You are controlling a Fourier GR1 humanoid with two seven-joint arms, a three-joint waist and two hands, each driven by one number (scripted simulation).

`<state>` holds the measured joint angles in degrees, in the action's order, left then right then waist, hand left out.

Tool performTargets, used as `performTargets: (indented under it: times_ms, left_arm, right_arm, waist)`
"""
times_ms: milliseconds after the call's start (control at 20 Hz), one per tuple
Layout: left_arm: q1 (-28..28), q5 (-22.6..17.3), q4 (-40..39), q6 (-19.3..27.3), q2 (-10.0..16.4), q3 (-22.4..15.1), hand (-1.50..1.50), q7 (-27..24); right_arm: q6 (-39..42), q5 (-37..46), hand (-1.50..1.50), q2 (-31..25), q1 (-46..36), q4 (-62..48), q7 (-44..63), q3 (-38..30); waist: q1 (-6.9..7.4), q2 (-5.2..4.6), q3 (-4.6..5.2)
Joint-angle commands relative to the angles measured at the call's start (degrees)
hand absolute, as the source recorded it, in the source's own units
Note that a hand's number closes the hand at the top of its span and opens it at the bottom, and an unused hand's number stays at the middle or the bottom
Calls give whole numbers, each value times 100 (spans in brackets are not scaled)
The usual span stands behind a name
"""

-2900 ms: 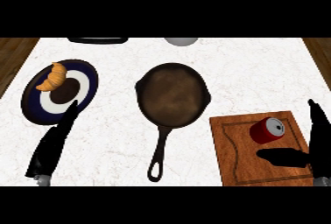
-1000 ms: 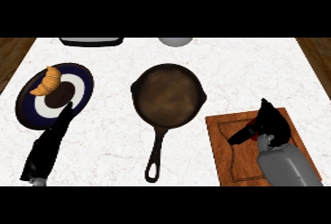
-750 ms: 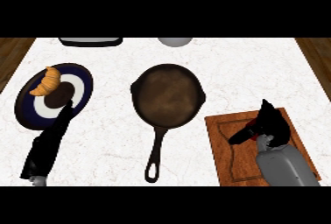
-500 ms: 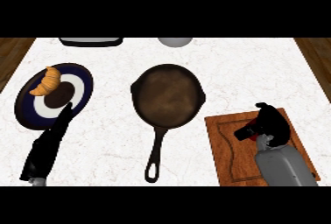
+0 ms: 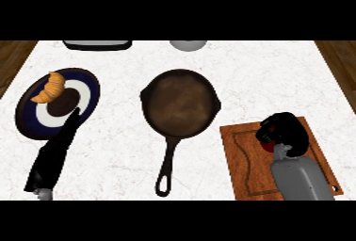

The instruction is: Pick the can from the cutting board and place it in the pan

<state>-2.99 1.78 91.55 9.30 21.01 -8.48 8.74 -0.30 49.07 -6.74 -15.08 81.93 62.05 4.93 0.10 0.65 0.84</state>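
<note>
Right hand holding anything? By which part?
The right hand is curled round the can over the cutting board. Only a red sliver shows, so the exact place of hold cannot be told. The left hand holds nothing.

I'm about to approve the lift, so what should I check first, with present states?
1. Right hand curled over the can: ok.
2. How the fingers sit round the can: cannot tell, only a red sliver shows.
3. Can over the cutting board: ok.
4. Pan left of the board, nothing in it: ok.
5. Left hand open at the plate, apart from the pan: ok.
</note>
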Motion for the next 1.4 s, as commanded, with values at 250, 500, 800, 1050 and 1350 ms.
performTargets:
  times_ms: [250,500,800,1050,1350]
  left_arm:
    - [-13,-48,14,-172,51,130,0,-39]
    - [-236,107,240,-63,-86,29,0,49]
    - [-47,104,-8,-124,-112,75,0,-70]
    - [-276,80,-19,-218,-34,243,0,-336]
    - [39,162,-49,-228,-284,131,0,-47]
  right_arm:
    - [1603,-829,150,-708,185,-454,-1819,418]
    - [1395,-266,150,-1687,244,-254,-3064,551]
    - [109,344,150,-2007,-181,803,-3929,540]
    - [-335,552,150,-1668,-569,913,-4263,684]
    - [-180,251,150,-685,-2088,-168,-4135,614]
  waist:
    - [93,-97,-91]
    - [30,-63,-86]
    - [-19,-46,-86]
    - [53,-64,-84]
    - [109,-87,-83]
